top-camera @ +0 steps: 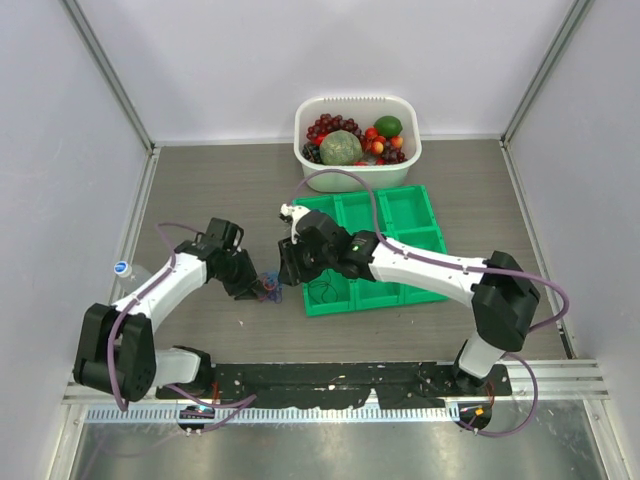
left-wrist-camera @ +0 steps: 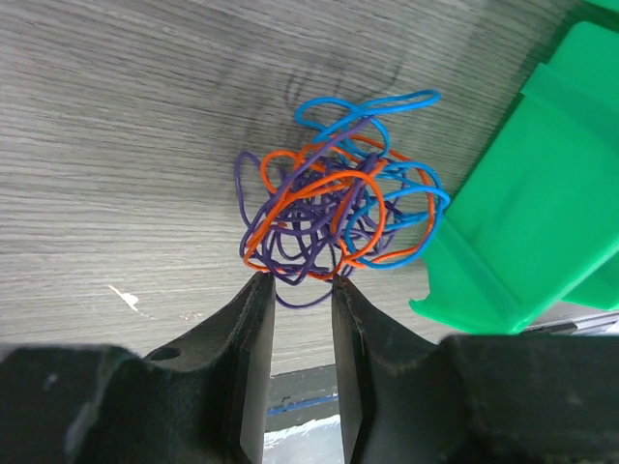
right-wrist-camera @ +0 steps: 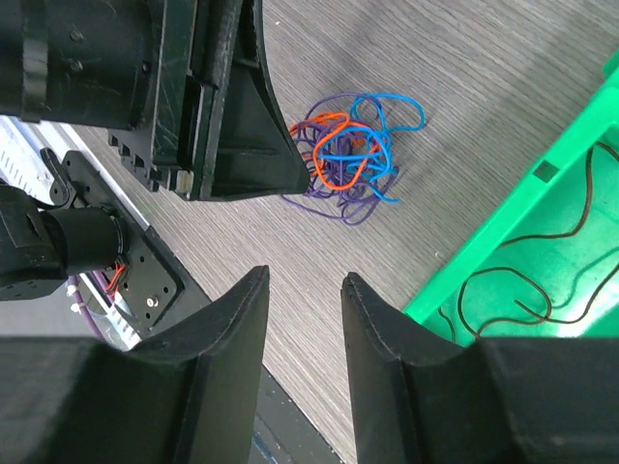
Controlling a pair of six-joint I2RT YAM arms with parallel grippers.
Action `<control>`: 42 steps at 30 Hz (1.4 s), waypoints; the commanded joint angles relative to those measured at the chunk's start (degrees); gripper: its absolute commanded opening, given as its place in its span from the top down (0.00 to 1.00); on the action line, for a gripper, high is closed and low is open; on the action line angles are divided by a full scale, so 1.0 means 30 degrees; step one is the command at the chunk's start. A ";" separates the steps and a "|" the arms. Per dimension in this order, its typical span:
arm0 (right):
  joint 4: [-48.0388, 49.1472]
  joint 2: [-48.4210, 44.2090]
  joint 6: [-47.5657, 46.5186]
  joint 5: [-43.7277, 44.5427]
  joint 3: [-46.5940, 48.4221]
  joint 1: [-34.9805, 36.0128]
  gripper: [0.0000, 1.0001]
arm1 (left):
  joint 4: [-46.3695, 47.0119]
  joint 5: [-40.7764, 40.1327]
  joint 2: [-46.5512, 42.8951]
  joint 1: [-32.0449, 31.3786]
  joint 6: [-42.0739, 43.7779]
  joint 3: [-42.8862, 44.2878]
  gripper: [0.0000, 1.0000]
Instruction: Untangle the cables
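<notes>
A multicolour clump of cables point(left-wrist-camera: 334, 208), with orange, purple and blue strands, lies on the grey table just left of the green tray point(left-wrist-camera: 522, 222). My left gripper point(left-wrist-camera: 302, 283) is open, its fingertips at the clump's near edge with a purple loop between them. In the top view the left gripper point(top-camera: 262, 288) is at the clump point(top-camera: 270, 289). My right gripper point(right-wrist-camera: 305, 278) is open and empty, hovering above bare table short of the clump point(right-wrist-camera: 348, 155); in the top view it point(top-camera: 288, 272) is close beside the left one. A thin black cable point(right-wrist-camera: 522, 290) lies loose in a tray compartment.
The green compartment tray point(top-camera: 400, 215) sits right of the clump, its near-left corner close to both grippers. A white tub point(top-camera: 357, 178) of fruit stands behind it. A small blue-and-white round object point(top-camera: 121, 268) lies at the left wall. Walls enclose the table.
</notes>
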 commanded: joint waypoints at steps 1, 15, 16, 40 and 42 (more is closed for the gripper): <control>0.2100 0.0499 0.0050 -0.0799 0.0775 -0.0042 0.61 | 0.2165 0.0255 -0.0751 0.0115 -0.0566 -0.0797 0.68; 0.3891 0.4863 0.3596 -0.0626 0.2736 0.0046 0.67 | -0.1461 -0.0857 -0.6664 0.0173 -0.2410 -0.2027 0.36; 0.3745 0.4953 0.3683 -0.0421 0.2796 0.0133 0.69 | -0.1842 -0.0974 -0.7337 0.0173 -0.2703 -0.2232 0.36; 0.2223 0.7474 0.3013 0.1718 0.4581 0.0895 0.90 | -0.5155 -0.2469 -1.0859 0.0261 -0.5021 -0.1825 0.47; 0.2162 0.7035 0.2603 0.1953 0.4585 0.0954 0.95 | -0.5244 -0.2557 -1.0918 0.0261 -0.4903 -0.1620 0.47</control>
